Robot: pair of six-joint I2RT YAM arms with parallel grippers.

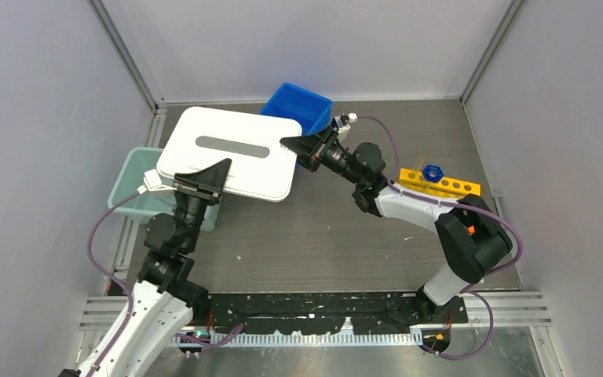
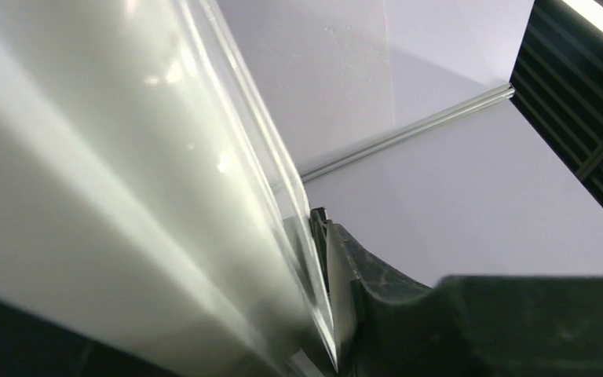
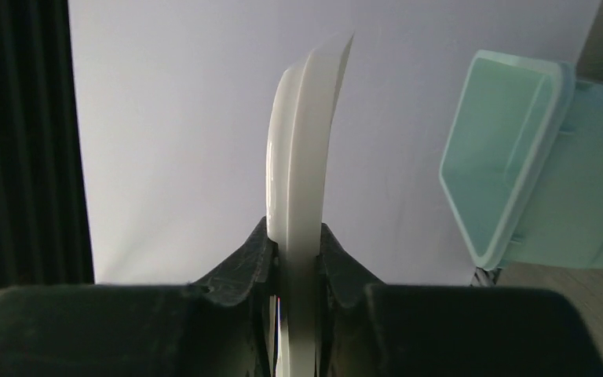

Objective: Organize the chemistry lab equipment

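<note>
A large white lid (image 1: 232, 151) with a grey slot is held in the air between both arms, over the back left of the table. My left gripper (image 1: 213, 174) is opening at its near edge; the left wrist view shows the lid (image 2: 110, 181) filling the frame against one black finger (image 2: 353, 275). My right gripper (image 1: 298, 149) is shut on its right edge; the right wrist view shows the lid (image 3: 302, 157) edge-on between both fingers. A yellow holed rack (image 1: 440, 183) with a blue-capped tube (image 1: 432, 170) sits at the right. Tongs, triangle and glass rods are out of view.
A pale green bin (image 1: 135, 188) stands at the left, partly under the lid; it also shows in the right wrist view (image 3: 518, 157). A blue bin (image 1: 298, 106) stands at the back behind the lid. Grey walls enclose the table on three sides.
</note>
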